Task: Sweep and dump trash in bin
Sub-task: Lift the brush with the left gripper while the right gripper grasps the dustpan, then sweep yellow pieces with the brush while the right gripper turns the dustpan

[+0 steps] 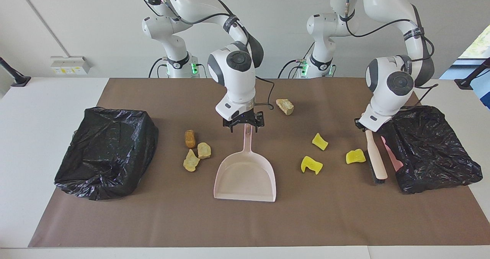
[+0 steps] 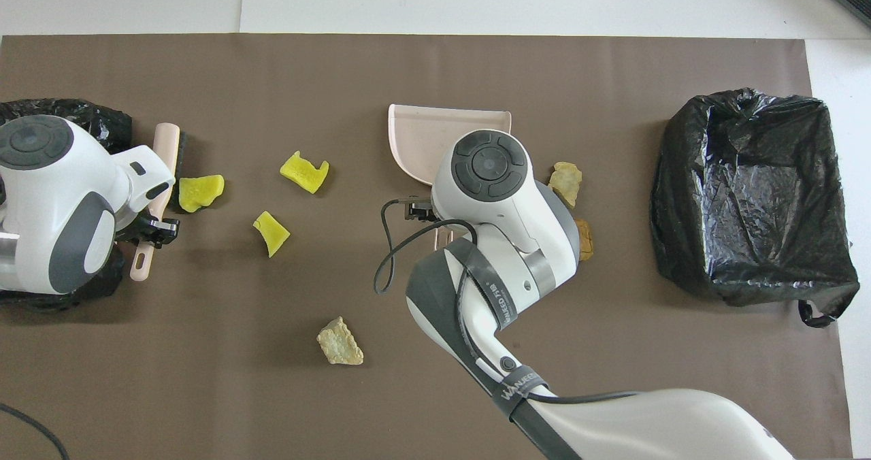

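The pale pink dustpan point(image 1: 245, 174) lies mid-mat, its handle pointing at the robots. My right gripper point(image 1: 244, 124) is open, low over the handle's end, fingers either side of it. My left gripper point(image 1: 363, 127) is shut on the beige brush point(image 1: 375, 155), whose bristles rest on the mat beside a yellow chunk point(image 1: 355, 156). Two more yellow chunks point(image 1: 320, 141) point(image 1: 311, 164) lie between brush and dustpan. Three tan pieces point(image 1: 190, 138) point(image 1: 204, 150) point(image 1: 190, 161) lie beside the pan toward the right arm's end. One tan piece point(image 1: 285, 106) lies nearer to the robots.
A black-bagged bin point(image 1: 107, 151) stands at the right arm's end of the mat. Another black-bagged bin point(image 1: 428, 148) stands at the left arm's end, close beside the brush, with something pink at its edge. The right arm hides part of the dustpan point(image 2: 422, 133) in the overhead view.
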{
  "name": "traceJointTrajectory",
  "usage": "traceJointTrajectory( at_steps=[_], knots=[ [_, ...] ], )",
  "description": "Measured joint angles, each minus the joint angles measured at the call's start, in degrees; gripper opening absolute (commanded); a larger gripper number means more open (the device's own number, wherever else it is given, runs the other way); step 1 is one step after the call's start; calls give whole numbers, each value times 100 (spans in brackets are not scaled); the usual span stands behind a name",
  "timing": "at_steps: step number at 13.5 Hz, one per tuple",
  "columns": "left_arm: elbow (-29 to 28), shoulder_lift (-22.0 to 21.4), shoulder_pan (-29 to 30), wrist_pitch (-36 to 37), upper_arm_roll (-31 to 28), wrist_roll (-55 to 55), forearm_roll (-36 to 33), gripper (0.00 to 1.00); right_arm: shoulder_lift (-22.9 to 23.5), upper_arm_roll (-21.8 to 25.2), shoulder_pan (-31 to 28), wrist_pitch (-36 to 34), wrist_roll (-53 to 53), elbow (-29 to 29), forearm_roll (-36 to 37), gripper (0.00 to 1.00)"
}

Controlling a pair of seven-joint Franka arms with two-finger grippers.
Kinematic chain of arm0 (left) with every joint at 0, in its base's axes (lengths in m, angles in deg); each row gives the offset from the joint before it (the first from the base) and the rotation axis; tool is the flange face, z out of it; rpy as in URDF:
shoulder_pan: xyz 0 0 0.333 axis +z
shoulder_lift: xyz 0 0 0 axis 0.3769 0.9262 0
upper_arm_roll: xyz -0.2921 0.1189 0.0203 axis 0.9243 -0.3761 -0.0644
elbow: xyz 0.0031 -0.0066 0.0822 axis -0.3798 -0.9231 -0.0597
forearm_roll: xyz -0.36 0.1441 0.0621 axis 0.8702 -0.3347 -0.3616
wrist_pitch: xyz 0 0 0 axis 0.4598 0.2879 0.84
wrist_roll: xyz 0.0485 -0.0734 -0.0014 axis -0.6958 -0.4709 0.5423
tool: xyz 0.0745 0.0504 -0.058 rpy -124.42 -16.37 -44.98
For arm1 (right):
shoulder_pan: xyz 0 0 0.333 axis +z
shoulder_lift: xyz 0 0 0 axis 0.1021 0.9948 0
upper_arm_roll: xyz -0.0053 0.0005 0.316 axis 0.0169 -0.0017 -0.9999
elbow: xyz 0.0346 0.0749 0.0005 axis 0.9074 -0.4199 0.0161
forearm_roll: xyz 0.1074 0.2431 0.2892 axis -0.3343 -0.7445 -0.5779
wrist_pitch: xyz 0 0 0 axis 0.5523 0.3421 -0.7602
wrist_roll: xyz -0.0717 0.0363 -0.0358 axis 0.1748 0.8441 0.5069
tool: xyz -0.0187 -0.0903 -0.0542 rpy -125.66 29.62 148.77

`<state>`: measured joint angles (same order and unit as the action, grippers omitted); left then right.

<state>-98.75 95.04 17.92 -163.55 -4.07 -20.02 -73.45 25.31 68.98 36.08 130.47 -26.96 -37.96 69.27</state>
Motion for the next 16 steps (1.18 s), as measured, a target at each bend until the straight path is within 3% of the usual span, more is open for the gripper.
traceJointTrajectory(
  at_steps=[3,9,12,13,14,15,16],
  knots=[
    [-177,-57,-204,0,65,-336,68,0,117,6,25,158,0,44,37,100],
    [-321,-194,-1119,3,93,-336,1063,0,228,16,21,330,0,49,44,99],
    [-263,-205,-1238,13,87,-335,1107,0,276,19,19,331,27,25,52,73],
    [-191,-209,-1238,79,60,-342,1107,0,278,19,19,331,29,0,52,55],
    [-125,-218,-1230,162,23,-358,1107,0,280,19,19,332,31,-12,53,11],
    [-87,-224,-1208,196,-6,-378,1107,0,282,19,19,334,32,-15,54,0],
    [-81,-228,-1174,200,-26,-392,1107,0,282,20,19,334,31,-16,54,0]
  ],
)
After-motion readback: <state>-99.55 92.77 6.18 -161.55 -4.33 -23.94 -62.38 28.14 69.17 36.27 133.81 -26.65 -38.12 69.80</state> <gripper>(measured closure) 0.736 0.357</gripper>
